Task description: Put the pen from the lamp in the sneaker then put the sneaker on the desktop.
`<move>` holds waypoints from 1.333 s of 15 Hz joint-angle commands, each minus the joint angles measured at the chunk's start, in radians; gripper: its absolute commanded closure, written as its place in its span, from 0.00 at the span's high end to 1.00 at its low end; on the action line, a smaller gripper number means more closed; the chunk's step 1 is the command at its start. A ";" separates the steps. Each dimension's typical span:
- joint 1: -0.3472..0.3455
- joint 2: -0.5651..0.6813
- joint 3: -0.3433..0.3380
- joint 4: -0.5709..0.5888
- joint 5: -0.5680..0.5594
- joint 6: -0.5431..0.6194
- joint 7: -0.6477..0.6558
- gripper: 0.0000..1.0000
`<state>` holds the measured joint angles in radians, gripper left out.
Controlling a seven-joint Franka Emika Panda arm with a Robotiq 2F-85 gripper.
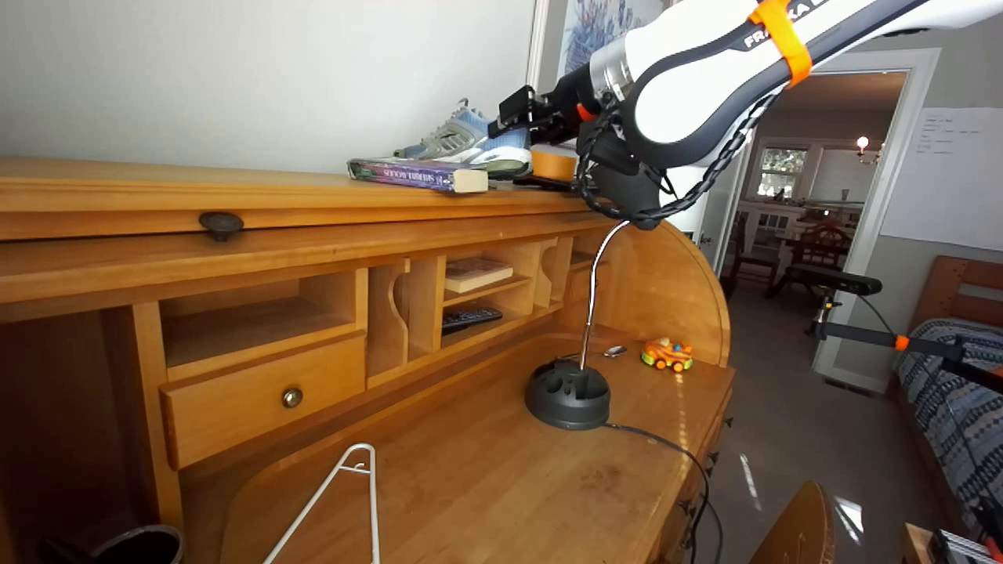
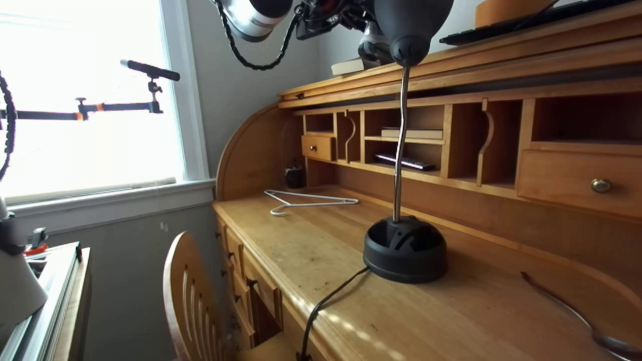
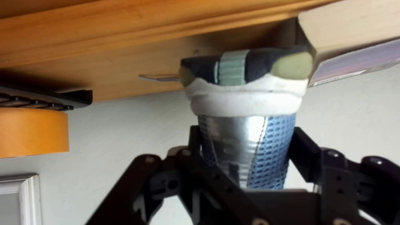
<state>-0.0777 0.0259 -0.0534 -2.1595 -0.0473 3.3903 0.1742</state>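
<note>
The gripper (image 3: pixel 247 137) is closed on the sneaker (image 1: pixel 470 139), a finger against either side of the heel. The sneaker is up at the shelf (image 1: pixel 157 184), heel toward the gripper and toe pointing away, its long axis roughly along the board; the dark outsole shows under the heel. Whether the sole bears on the wood cannot be told. A book (image 1: pixel 419 174) lies just beside it; past the heel, an orange object (image 1: pixel 554 163) rests on a keyboard (image 2: pixel 577 11).

Below, the honey-coloured desktop (image 1: pixel 470 462) carries the lamp (image 1: pixel 568 399), neck upright, shade opening upward close under the arm (image 1: pixel 705 94). Its cord runs over the front edge. A hanger (image 2: pixel 321 203), a spoon (image 1: pixel 615 351) and a toy car (image 1: pixel 668 355) lie there too. Around stand a bright window (image 2: pixel 90 160), a wooden chair (image 2: pixel 183 250) and a bed (image 1: pixel 940 392).

On the arm, FRA and KA show either side of an orange strap (image 1: pixel 786 39). The book's spine seems to include WOODS; lines on the wall paper (image 1: pixel 956 180) are too small to read.
</note>
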 commanded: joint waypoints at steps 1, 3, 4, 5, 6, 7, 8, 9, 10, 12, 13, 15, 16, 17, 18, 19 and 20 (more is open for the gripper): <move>-0.004 -0.078 -0.014 -0.089 0.047 0.043 -0.040 0.45; -0.006 -0.109 -0.022 -0.126 0.053 0.028 -0.046 0.45; -0.007 -0.119 -0.026 -0.139 0.053 0.021 -0.053 0.45; -0.007 -0.121 -0.029 -0.146 0.053 0.015 -0.058 0.45; -0.006 -0.123 -0.031 -0.151 0.054 0.013 -0.061 0.45; -0.003 -0.125 -0.030 -0.155 0.056 0.002 -0.061 0.45; -0.001 -0.124 -0.029 -0.155 0.058 -0.013 -0.061 0.45; -0.001 -0.118 -0.029 -0.151 0.059 -0.019 -0.063 0.45; -0.001 -0.108 -0.028 -0.143 0.060 -0.027 -0.062 0.45; -0.004 -0.091 -0.031 -0.131 0.058 -0.052 -0.067 0.45; -0.005 -0.085 -0.032 -0.127 0.058 -0.063 -0.068 0.45; -0.006 -0.071 -0.034 -0.114 0.058 -0.066 -0.070 0.45; -0.006 -0.070 -0.034 -0.110 0.060 -0.068 -0.070 0.45; -0.004 -0.069 -0.033 -0.105 0.062 -0.070 -0.067 0.45; -0.004 -0.068 -0.032 -0.101 0.064 -0.073 -0.066 0.45; -0.003 -0.070 -0.031 -0.097 0.067 -0.079 -0.064 0.45; -0.002 -0.073 -0.030 -0.095 0.068 -0.079 -0.064 0.79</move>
<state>-0.0827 -0.0568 -0.0852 -2.2742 -0.0146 3.3499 0.1305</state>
